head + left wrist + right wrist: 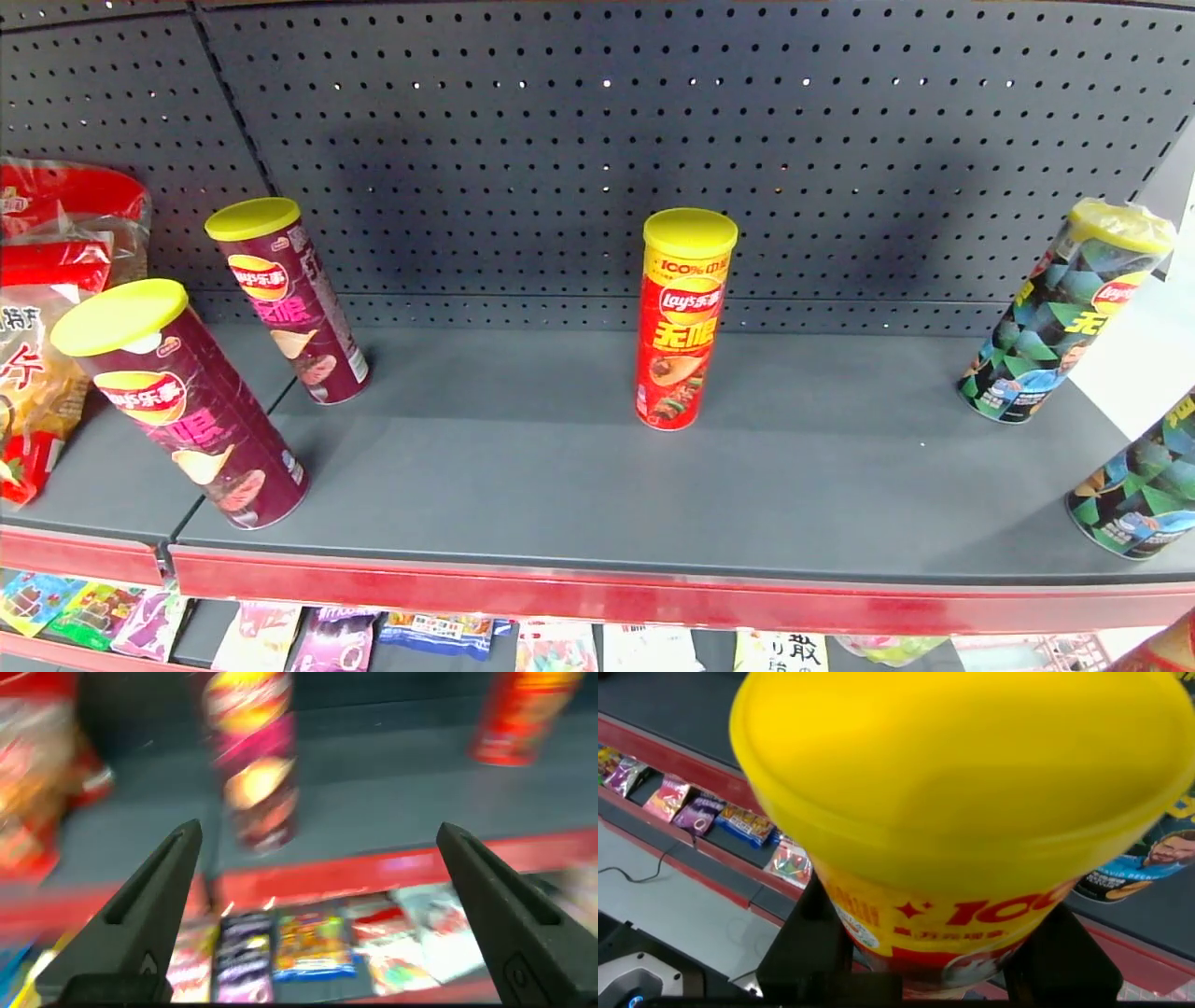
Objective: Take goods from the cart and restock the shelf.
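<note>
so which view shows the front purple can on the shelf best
The head view: the front purple can stands whole, lid to base, on the shelf. The left wrist view catches it blurred, top cut off. The right wrist view looks past a held red can.

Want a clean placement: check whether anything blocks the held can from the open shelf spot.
Nothing visible does. The right tool grips the can, and the shelf lies bare between the standing red can and the patterned can.

Shop aisle, grey pegboard shelf point(523, 476) with red front rail point(653, 597), chip canisters point(684, 322) spaced out, snack packets point(439, 635) below
</note>
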